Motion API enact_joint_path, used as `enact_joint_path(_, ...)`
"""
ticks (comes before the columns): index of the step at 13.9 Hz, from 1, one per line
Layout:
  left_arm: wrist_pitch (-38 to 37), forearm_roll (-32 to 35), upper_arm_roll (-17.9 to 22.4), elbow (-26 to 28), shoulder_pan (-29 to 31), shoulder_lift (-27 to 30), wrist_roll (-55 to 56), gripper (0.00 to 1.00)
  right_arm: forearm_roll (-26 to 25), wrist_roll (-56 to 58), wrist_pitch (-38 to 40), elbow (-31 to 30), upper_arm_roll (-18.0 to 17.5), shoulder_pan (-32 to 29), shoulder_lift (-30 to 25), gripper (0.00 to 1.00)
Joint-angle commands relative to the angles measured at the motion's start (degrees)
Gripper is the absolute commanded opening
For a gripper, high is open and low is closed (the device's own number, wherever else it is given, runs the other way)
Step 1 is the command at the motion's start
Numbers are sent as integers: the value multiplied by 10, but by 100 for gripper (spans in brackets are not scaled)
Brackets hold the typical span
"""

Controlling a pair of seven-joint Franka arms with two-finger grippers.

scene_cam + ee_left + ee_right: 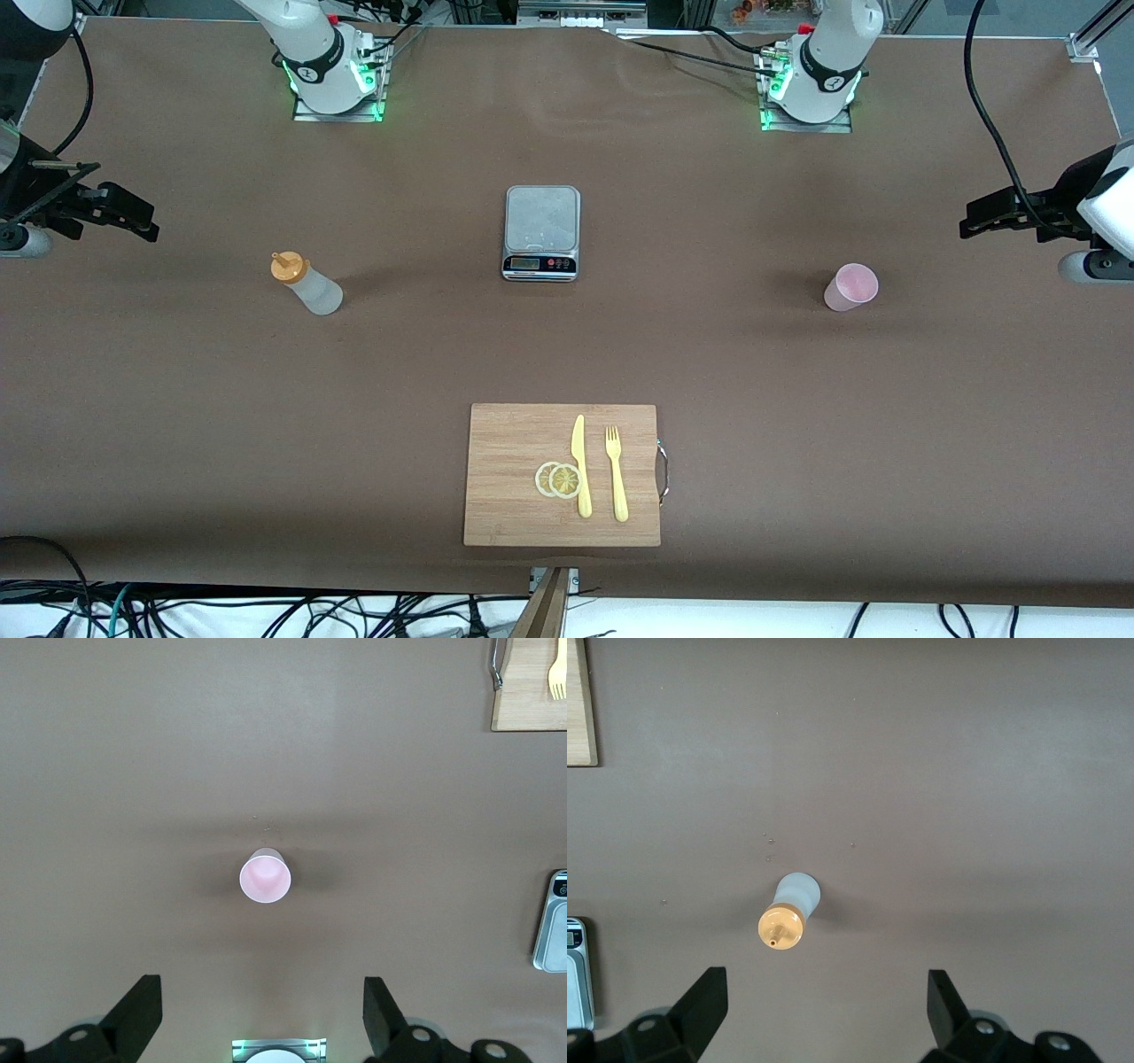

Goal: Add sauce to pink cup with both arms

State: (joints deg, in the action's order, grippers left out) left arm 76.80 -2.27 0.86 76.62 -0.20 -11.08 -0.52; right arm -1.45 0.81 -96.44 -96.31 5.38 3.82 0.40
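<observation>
Spanning whole workspace: brown table (709, 354); black cables (266, 611) along near edge.

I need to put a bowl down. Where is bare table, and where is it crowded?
Bare brown table lies between the sauce bottle and the scale, between the scale and the pink cup, and between the scale and the cutting board. Only the board is crowded: knife, fork, lemon slices.

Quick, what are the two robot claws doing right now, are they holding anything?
Left gripper: open, holding nothing, up above the pink cup.
Right gripper: open, holding nothing, up above the sauce bottle.
</observation>
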Motion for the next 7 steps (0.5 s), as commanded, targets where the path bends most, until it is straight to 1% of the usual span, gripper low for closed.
enact_joint_path(1,-6,6,-1,-20,-3,-9,2,100,10,0,-5,-3,1,-1,-4,100)
enact_joint_path(7,-6,5,-2,-20,-7,-9,2,100,9,0,-5,-3,1,-1,-4,100)
